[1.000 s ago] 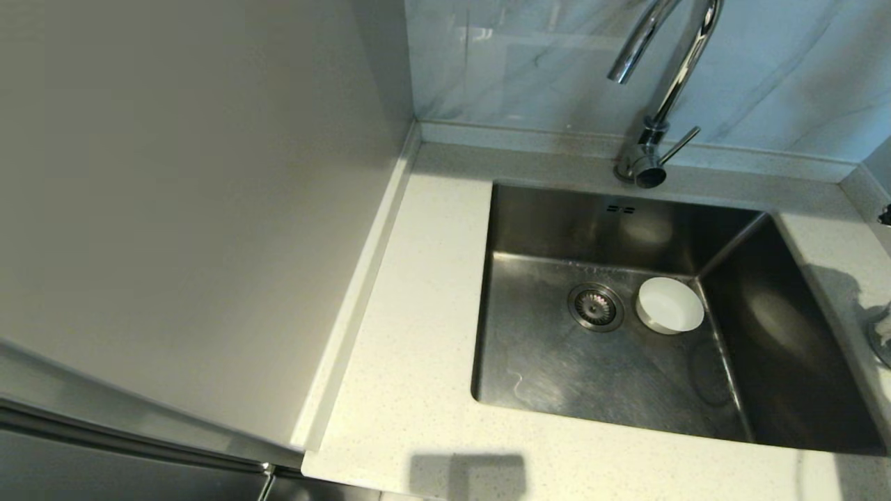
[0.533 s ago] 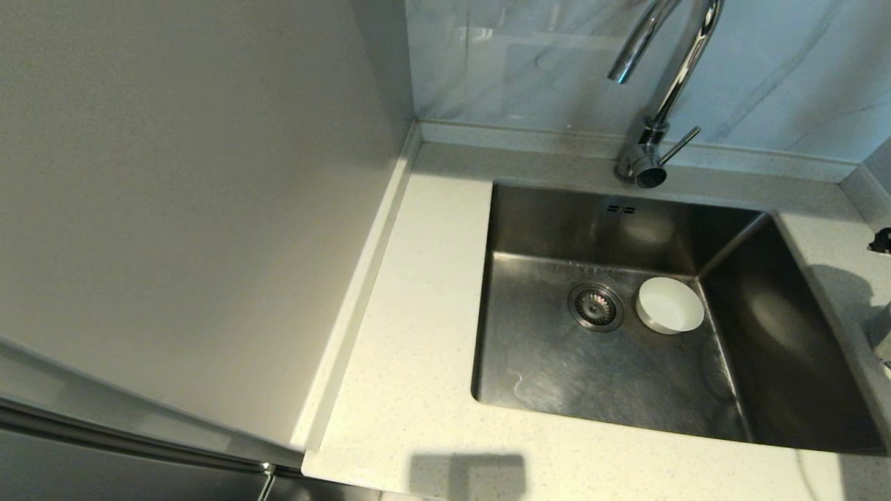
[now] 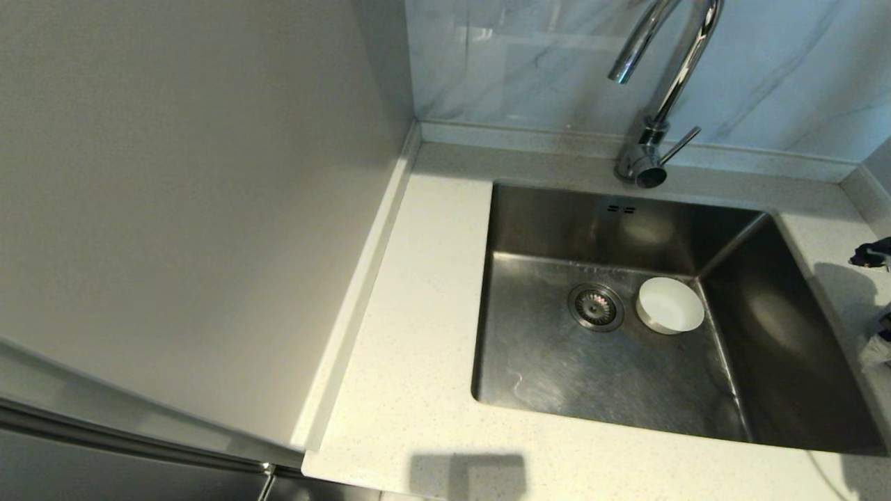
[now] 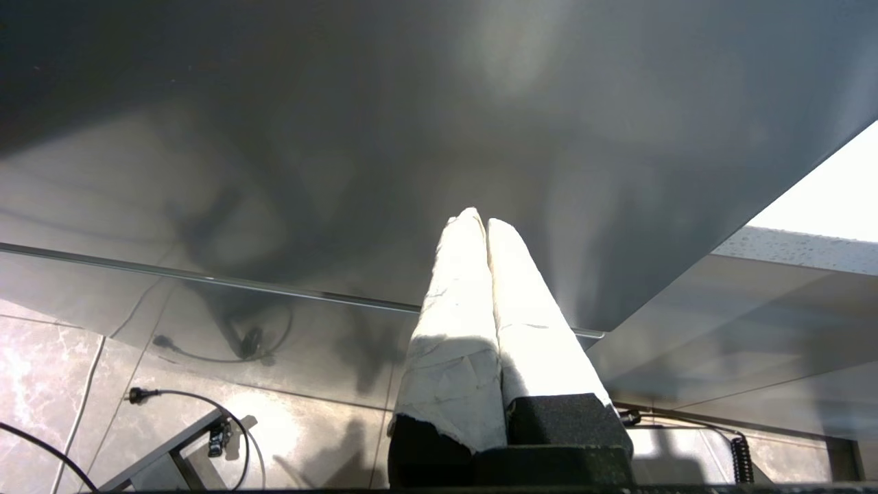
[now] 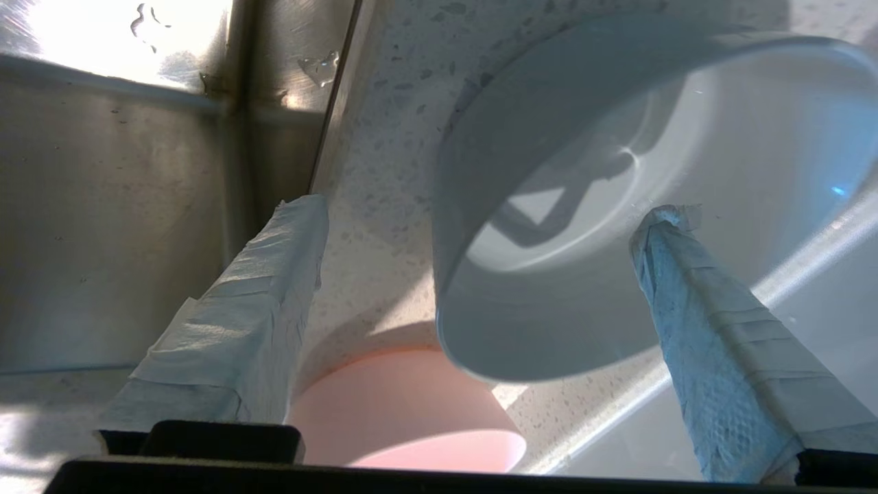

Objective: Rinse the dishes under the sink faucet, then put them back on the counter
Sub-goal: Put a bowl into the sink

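A: Off-white speckled stone counter [image 3: 411, 390]; brushed steel rectangular sink [image 3: 557, 362], chrome gooseneck faucet [image 3: 658, 90] at 12 o'clock. No writing legible.

B: Round white bowl [image 3: 669, 305] in the sink, 3 o'clock of the strainer [image 3: 596, 307]. Greyish-white bowl [image 5: 617, 206] and pale pink bowl [image 5: 405, 405] on the counter.

A: Right gripper [image 5: 480, 226] spread wide, one tape-wrapped finger inside the greyish bowl, one outside. Left gripper [image 4: 478, 223] closed, empty.

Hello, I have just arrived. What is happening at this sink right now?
The robot is reaching for a small bowl. One white bowl sits on the floor of the sink, beside the drain strainer; no water runs from the faucet. The right pincer is open over the counter to the right of the sink, its fingers straddling the near wall of another white bowl, with a pink bowl next to it. The left pincer is shut and parked away from the sink.
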Robot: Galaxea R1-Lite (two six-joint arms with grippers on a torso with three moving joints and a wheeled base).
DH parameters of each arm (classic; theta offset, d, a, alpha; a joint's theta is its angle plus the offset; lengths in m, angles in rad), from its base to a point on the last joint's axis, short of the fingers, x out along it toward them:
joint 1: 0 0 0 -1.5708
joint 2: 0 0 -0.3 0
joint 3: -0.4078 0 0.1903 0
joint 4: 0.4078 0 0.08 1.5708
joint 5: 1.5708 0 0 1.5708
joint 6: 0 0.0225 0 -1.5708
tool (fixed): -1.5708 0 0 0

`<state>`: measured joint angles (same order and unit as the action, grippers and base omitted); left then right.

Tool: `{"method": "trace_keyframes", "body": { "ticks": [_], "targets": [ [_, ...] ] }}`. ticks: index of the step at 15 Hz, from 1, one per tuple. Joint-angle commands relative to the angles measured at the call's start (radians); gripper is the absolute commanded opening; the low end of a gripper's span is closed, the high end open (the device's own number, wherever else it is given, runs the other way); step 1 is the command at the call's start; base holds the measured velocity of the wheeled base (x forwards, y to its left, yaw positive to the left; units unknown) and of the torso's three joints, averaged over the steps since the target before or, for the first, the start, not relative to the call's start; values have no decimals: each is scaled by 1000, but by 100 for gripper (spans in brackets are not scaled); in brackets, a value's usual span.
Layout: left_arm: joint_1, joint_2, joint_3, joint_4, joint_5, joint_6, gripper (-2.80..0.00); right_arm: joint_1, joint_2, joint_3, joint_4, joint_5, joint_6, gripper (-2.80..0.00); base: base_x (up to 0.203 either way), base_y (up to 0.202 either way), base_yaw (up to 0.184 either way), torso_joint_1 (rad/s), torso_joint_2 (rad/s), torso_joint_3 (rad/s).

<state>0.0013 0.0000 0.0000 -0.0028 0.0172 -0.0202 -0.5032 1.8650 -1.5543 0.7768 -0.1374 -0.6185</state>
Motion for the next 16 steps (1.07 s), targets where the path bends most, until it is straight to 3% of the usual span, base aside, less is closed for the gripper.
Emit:
{"method": "trace_keyframes", "body": {
  "ticks": [1, 10, 11, 16],
  "targets": [
    [0, -4, 0, 0, 1, -1, -280, 2, 18, -4, 4, -1, -3, 0, 0, 0, 0, 0, 0, 0],
    [0, -3, 0, 0, 1, -1, -280, 2, 20, -4, -31, 4, -1, 0, 0, 0, 0, 0, 0, 0],
    [0, -3, 0, 0, 1, -1, -280, 3, 21, -1, -31, 4, -1, -280, 0, 0, 0, 0, 0, 0],
    [0, -3, 0, 0, 1, -1, -280, 2, 30, -7, -31, 6, -1, -280, 0, 0, 0, 0, 0, 0]
  ]
}}
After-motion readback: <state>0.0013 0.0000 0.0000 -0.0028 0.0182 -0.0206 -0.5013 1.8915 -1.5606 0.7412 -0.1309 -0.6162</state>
